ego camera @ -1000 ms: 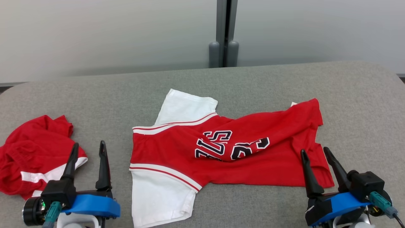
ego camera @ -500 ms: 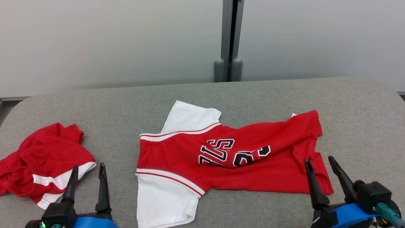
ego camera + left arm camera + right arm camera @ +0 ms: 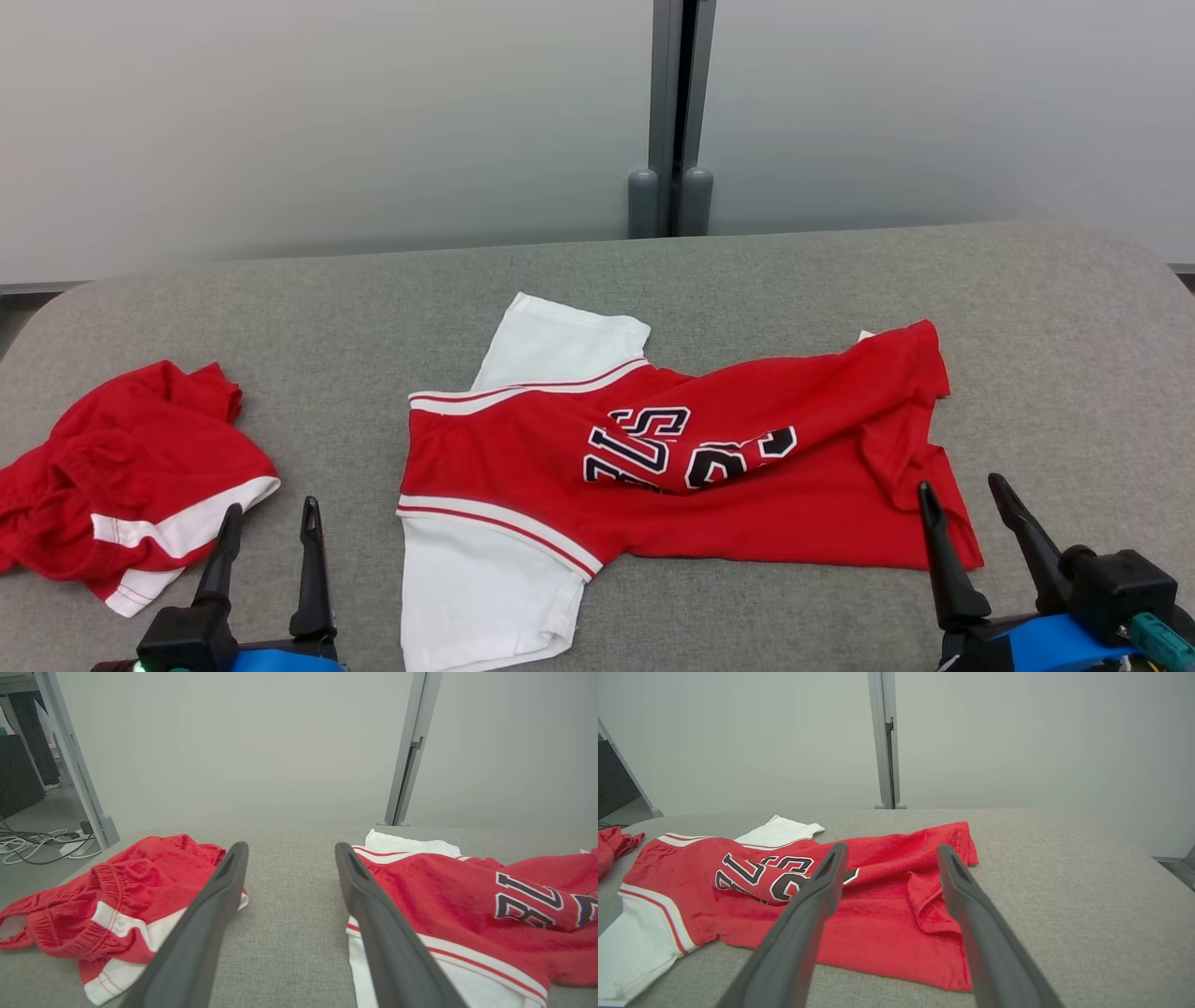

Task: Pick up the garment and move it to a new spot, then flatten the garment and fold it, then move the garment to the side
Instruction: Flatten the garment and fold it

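Lying creased, the red jersey (image 3: pixel 747 504) half-hides its black lettering; both jaws gape wide, empty.

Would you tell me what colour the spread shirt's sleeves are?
The sleeves are white; clearest in the head view.

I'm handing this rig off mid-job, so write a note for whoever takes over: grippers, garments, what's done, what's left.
Left gripper: open, empty, at the near edge between the shorts and the jersey.
Right gripper: open, empty, by the jersey's near right corner.
Jersey: spread mid-table, a creased ridge across its body, right hem turned over.
Shorts: crumpled at the left.
Done: jersey laid out.
Left: smooth it, fold it, move it aside.
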